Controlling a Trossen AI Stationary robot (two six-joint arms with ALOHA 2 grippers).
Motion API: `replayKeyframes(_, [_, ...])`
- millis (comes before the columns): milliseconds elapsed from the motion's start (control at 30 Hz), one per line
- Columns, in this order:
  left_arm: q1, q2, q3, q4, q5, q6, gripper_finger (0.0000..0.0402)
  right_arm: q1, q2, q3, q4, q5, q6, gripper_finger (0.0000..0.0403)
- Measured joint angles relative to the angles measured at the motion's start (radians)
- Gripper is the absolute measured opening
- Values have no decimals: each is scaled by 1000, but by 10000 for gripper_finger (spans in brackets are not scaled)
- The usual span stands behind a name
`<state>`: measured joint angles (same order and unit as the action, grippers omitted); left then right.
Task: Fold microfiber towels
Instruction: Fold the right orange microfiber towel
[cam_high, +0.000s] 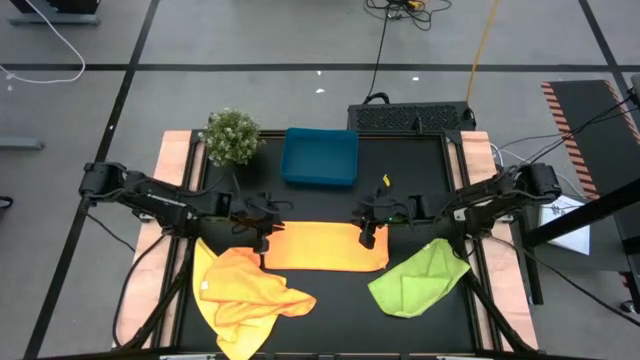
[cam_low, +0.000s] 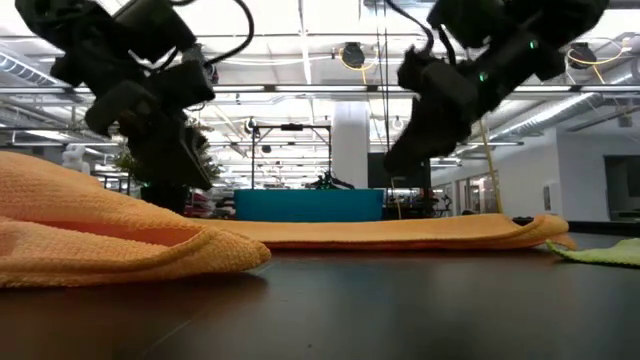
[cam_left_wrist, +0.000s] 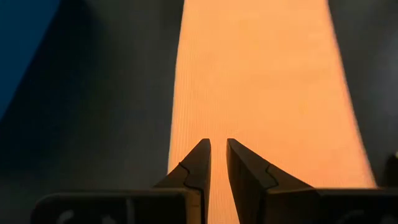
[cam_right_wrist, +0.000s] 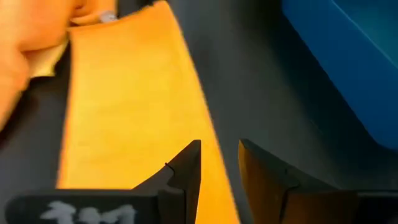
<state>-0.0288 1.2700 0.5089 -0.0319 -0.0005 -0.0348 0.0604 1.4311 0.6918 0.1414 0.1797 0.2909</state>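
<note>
An orange-yellow microfiber towel lies folded into a flat strip mid-table, also seen as a low band in the low view. My left gripper hovers over the strip's left end, its fingers a narrow gap apart with nothing between them. Over the right end hovers my right gripper, fingers open wider and bare. Both stand clear above the cloth in the low view. A crumpled yellow towel lies near left, and a lime green towel near right.
A blue tray sits at the table's far middle, with a small bushy plant to its left. The crumpled yellow towel's heap rises close in front of the low camera. Bare black tabletop shows between the yellow and green towels.
</note>
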Motion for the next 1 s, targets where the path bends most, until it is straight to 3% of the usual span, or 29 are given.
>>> replayKeyframes(200, [-48,0,7,-8,-13,-14,51,55,0,29,-117,-102,106,98])
replayKeyframes(433, [-134,0,2,-39,-114,-121,51,111,6,29,-312,4,370,98])
replayKeyframes(700, [-274,0,-8,-19,-282,-229,51,200,108,29,-281,37,521,98])
replayKeyframes(1000, [-422,0,-8,-3,-449,-347,51,206,249,34,-244,92,631,98])
